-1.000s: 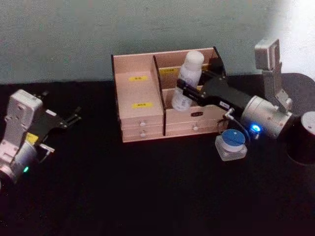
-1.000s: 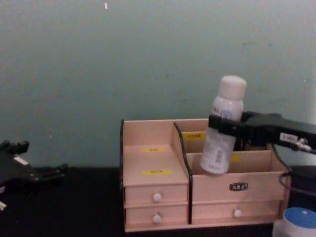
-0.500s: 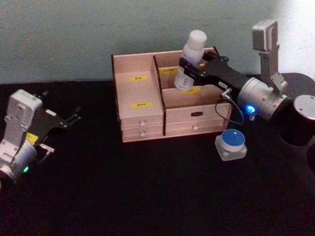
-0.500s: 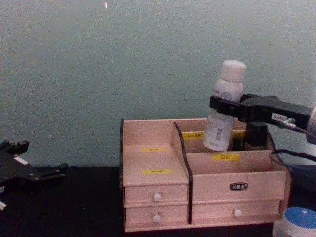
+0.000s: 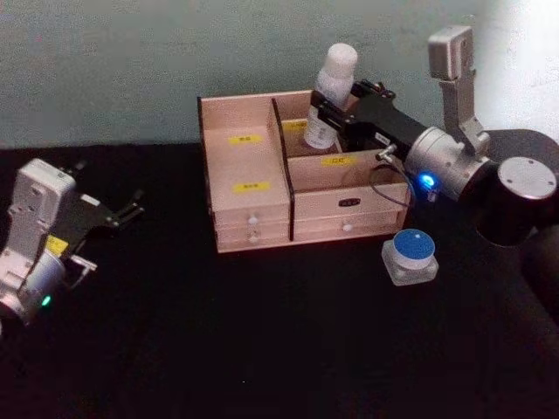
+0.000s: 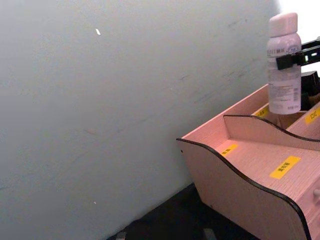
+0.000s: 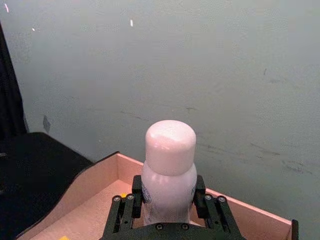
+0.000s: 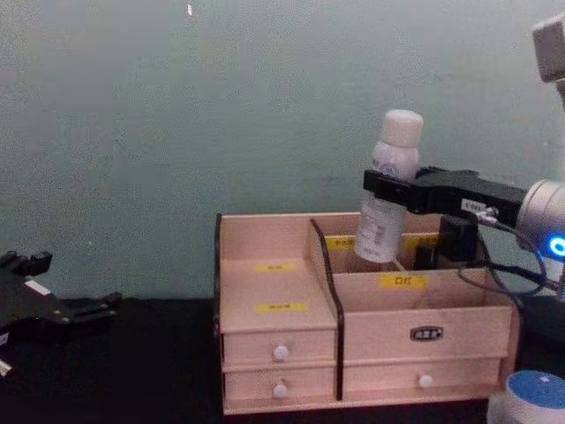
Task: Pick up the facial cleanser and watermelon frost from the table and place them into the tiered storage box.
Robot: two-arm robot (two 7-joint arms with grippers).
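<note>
From the head view, the right gripper (image 5: 327, 118) has its fingers clamped on the white bottle (image 5: 332, 87), which hangs over the rear middle compartment of the tiered storage box (image 5: 253, 229). The left gripper (image 5: 127, 208) sits parked at the left of the surface (image 5: 262, 340), fingers apart. The blue-lidded jar (image 5: 412, 253) stands just beside the box.

In the left wrist view the bottle's base looks close to the curved divider, so an off-centre drop could clip it.

The right wrist view shows the grip just under the cap, which seems secure.

In the chest view the bottle leans. Let go like that, I reckon it topples.
</note>
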